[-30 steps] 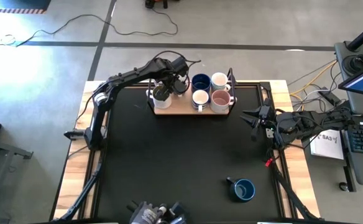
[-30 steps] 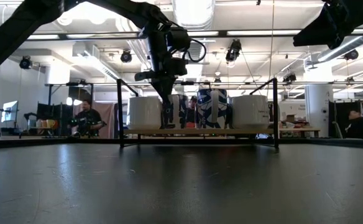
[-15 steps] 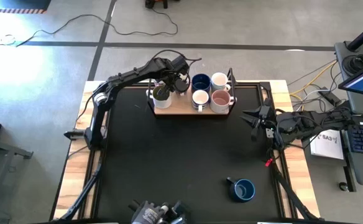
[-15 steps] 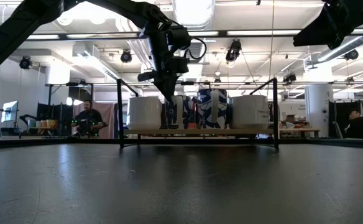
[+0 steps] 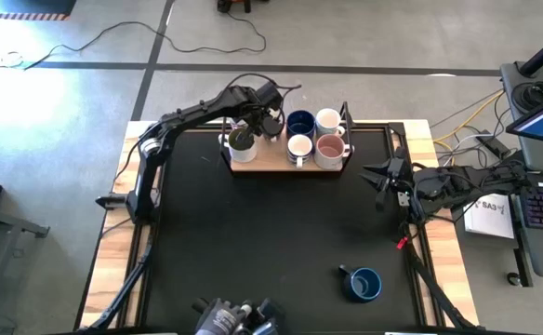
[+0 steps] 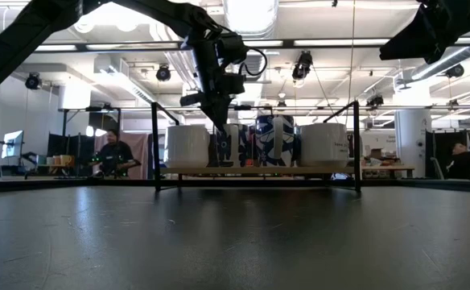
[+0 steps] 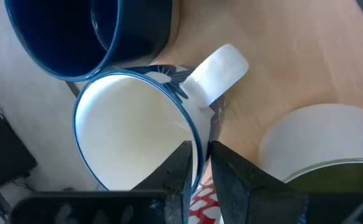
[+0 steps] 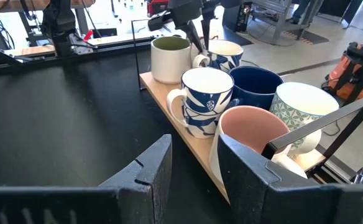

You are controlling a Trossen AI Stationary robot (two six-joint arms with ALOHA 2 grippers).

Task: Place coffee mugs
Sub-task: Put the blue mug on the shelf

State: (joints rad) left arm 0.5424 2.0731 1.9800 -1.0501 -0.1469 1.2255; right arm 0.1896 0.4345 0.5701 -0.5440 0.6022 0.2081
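A wooden tray (image 5: 264, 166) at the table's far side carries several coffee mugs: a white one with an olive-green inside (image 5: 242, 144), a dark blue one (image 5: 299, 122), a pink one (image 5: 330, 147) and white ones. My left gripper (image 5: 265, 124) reaches down among them, shut on a white, blue-rimmed mug with blue print (image 7: 132, 130), which stands on the tray. Another dark blue mug (image 5: 364, 284) stands alone on the black table, near right. My right gripper (image 8: 194, 168) waits open over the table's right edge, nothing between its fingers. My left gripper has the blue-rimmed mug's wall (image 7: 198, 163) between its two fingers, right beside the white handle (image 7: 217, 70): one finger inside the mug, one outside. The fingers come slanting down from above. The mug stands upright on the wooden tray.
The tray has a thin black frame with upright posts (image 6: 156, 145) (image 6: 356, 145). The table's middle and near left lie bare. A grey object (image 5: 234, 321) sits at the near edge. People (image 6: 114, 155) stand in the room behind the table.
My left gripper's fingertips have tipped up a little at the mug's rim; in the low view they no longer reach down in front of the mug. The mugs and the right arm have kept still.
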